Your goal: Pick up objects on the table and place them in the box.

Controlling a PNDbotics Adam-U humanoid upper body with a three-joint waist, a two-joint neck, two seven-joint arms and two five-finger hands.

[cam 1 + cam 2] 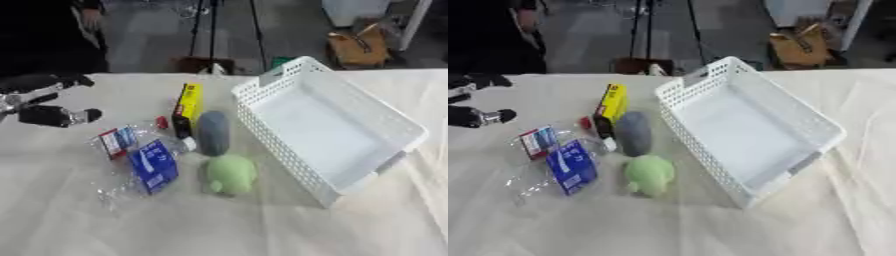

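two bottles [144,160], one green toy [231,173], one basket [385,115].

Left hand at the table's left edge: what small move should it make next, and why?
Probably reach right and down toward the nearest item, the clear bottle with the red-and-white label. The left hand hangs above the cloth holding nothing, the white basket holds nothing, and the yellow box, grey object and green toy lie farther off.

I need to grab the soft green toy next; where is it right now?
The green toy lies on the table left of the white basket's near end, just below the grey oblong object, with the blue-labelled bottle to its left.
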